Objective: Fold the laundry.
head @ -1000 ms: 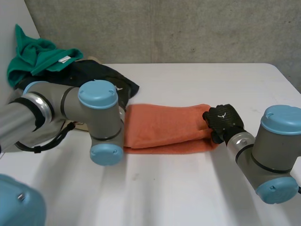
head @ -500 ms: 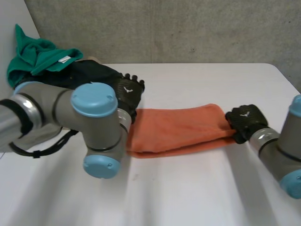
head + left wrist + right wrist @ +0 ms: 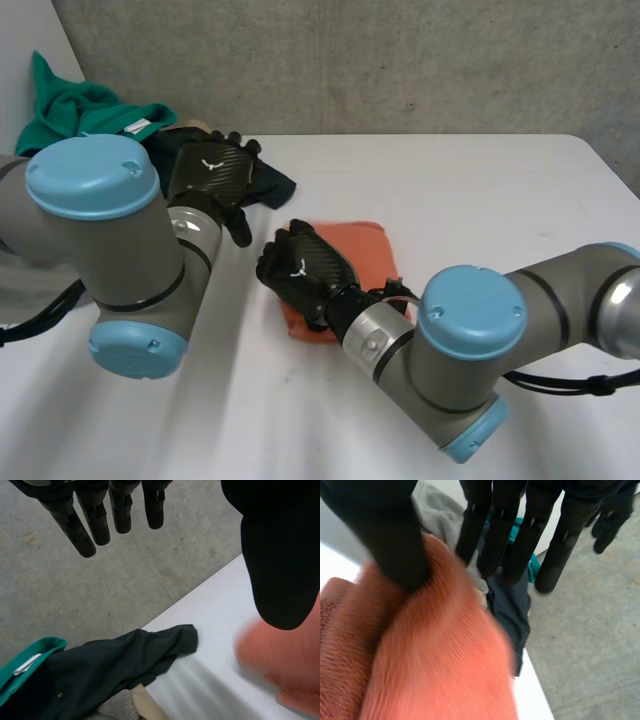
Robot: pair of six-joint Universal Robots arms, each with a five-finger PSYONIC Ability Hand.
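White table (image 3: pixel 480 200) under both arms. My right hand (image 3: pixel 300 268) has its straight fingers (image 3: pixel 506 535) and thumb opened apart, letting go of the folded-over end of the orange towel (image 3: pixel 360 255). The towel lies mid-table, ribbed and doubled over, and is blurred by the thumb. My left hand (image 3: pixel 208 172) hangs spread and empty over a dark garment (image 3: pixel 115 662) beside a green cloth (image 3: pixel 70 115).

I see the orange towel (image 3: pixel 362 250) doubled over into a short, thick pad on the table (image 3: pixel 480 200). Its ribbed upper layer is loose between the opened thumb and fingers of my right hand (image 3: pixel 300 270). The dark garment (image 3: pixel 272 185) lies crumpled beneath and just past my left hand (image 3: pixel 210 172), one flap spread flat (a bit of grey cloth (image 3: pixel 114 709) peeks from under it). A teal green garment (image 3: pixel 75 115) with a white label is heaped beyond that, farther from the left hand.
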